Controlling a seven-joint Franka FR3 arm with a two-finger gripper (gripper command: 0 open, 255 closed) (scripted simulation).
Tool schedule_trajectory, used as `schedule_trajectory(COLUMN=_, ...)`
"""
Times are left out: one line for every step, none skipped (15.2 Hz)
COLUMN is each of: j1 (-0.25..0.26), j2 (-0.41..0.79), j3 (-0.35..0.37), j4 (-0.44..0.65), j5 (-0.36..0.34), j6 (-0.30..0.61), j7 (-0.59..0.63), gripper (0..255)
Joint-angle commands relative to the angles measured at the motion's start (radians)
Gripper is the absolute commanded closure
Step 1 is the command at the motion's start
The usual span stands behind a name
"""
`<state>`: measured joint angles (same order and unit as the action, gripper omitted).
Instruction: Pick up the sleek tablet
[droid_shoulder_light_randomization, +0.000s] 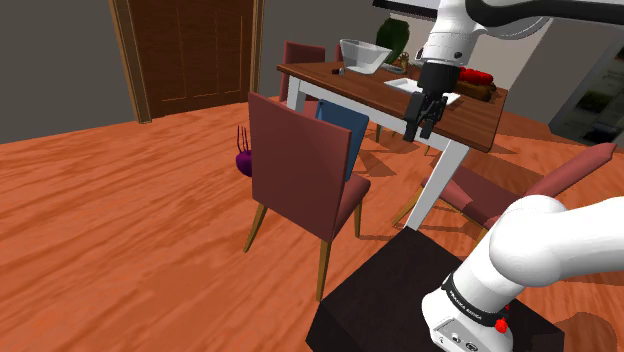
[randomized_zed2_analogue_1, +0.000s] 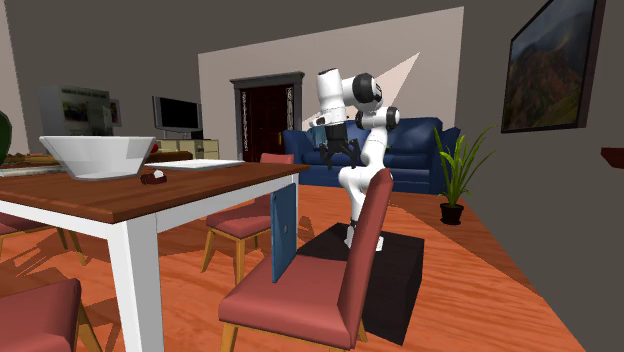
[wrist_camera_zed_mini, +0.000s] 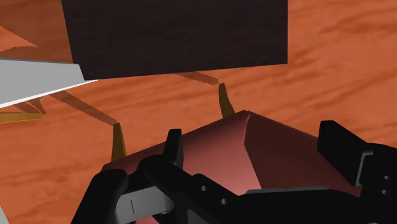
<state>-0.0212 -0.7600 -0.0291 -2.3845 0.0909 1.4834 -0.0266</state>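
A room with an orange wood-plank floor held a dark brown wooden desk (droid_shoulder_light_randomization: 325, 77) on white legs. The thin, flat white tablet (droid_shoulder_light_randomization: 405, 86) lay on the desk, near a white bowl (droid_shoulder_light_randomization: 365, 55). The black gripper (droid_shoulder_light_randomization: 422, 128) hung in the air, clear of the tablet. Its fingers (wrist_camera_zed_mini: 173, 147) were spread apart, grasping nothing, above a dark red chair seat (wrist_camera_zed_mini: 254, 149).

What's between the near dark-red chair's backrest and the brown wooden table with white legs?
A blue flat slab, standing on edge between the dark-red chair and the wooden table; seen in shoulder and second exterior views.
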Motion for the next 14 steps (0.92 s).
schedule_trajectory(j1=0.000, j2=0.000, j3=0.000, j4=0.000, j5=0.000, j6=0.000, j7=0.000, gripper=0)
schedule_trajectory(j1=0.002, j2=0.032, j3=-0.009, j4=0.014, j5=-0.010, j6=0.025, j7=-0.023, gripper=0)
schedule_trajectory(j1=0.004, j2=0.064, j3=-0.018, j4=0.029, j5=-0.018, j6=0.049, j7=-0.046, gripper=0)
schedule_trajectory(j1=0.006, j2=0.096, j3=-0.026, j4=0.045, j5=-0.026, j6=0.072, j7=-0.068, gripper=0)
schedule_trajectory(j1=0.008, j2=0.128, j3=-0.035, j4=0.063, j5=-0.033, j6=0.095, j7=-0.090, gripper=0)
schedule_trajectory(j1=0.011, j2=0.161, j3=-0.043, j4=0.082, j5=-0.039, j6=0.116, j7=-0.112, gripper=0)
schedule_trajectory(j1=0.014, j2=0.194, j3=-0.050, j4=0.102, j5=-0.044, j6=0.137, j7=-0.134, gripper=0)
schedule_trajectory(j1=0.016, j2=0.227, j3=-0.058, j4=0.123, j5=-0.049, j6=0.156, j7=-0.155, gripper=0)
schedule_trajectory(j1=0.019, j2=0.261, j3=-0.065, j4=0.146, j5=-0.052, j6=0.175, j7=-0.176, gripper=0)
schedule_trajectory(j1=0.022, j2=0.294, j3=-0.072, j4=0.170, j5=-0.055, j6=0.192, j7=-0.197, gripper=0)
schedule_trajectory(j1=0.025, j2=0.327, j3=-0.078, j4=0.195, j5=-0.056, j6=0.209, j7=-0.218, gripper=0)
schedule_trajectory(j1=0.027, j2=0.361, j3=-0.084, j4=0.221, j5=-0.057, j6=0.224, j7=-0.239, gripper=0)
schedule_trajectory(j1=0.030, j2=0.395, j3=-0.090, j4=0.248, j5=-0.058, j6=0.238, j7=-0.260, gripper=0)
schedule_trajectory(j1=0.032, j2=0.428, j3=-0.096, j4=0.277, j5=-0.057, j6=0.251, j7=-0.280, gripper=0)
